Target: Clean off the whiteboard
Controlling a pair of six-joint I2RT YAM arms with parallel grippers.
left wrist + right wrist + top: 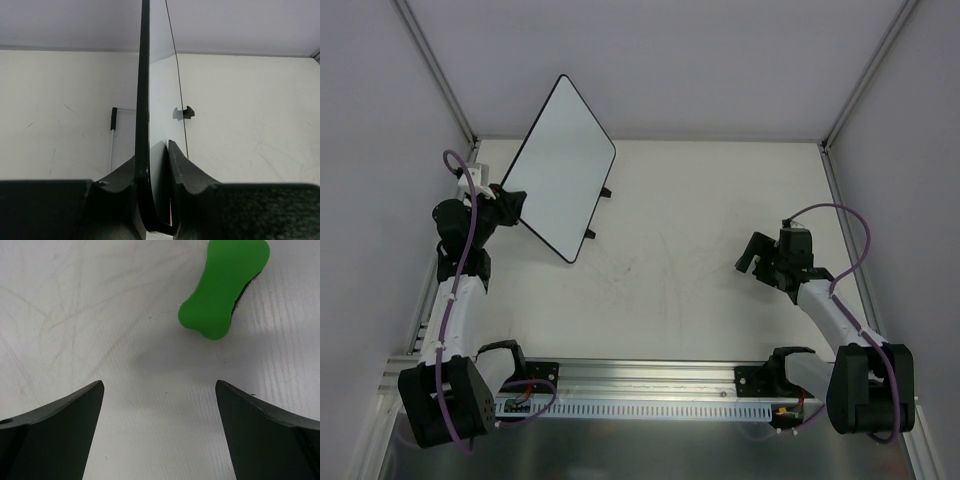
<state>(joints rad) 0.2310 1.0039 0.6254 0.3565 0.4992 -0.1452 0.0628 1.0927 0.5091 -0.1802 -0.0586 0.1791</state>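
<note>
The whiteboard (562, 165) is white with a thin black rim and two small black feet. It is held up off the table at the back left, tilted, and its face shows no writing. My left gripper (512, 205) is shut on its lower left edge. The left wrist view shows the board (160, 90) edge-on between my fingers (190, 172). My right gripper (752, 255) is open and empty, low over the table at the right. In the right wrist view a green bone-shaped eraser (225, 287) lies on the table ahead of the open gripper (160, 390), to the right.
A thin white wire stand with a black cap (112, 132) sticks out from the back of the board. Grey walls enclose the table at the back and sides. A metal rail (650, 375) runs along the near edge between the arm bases.
</note>
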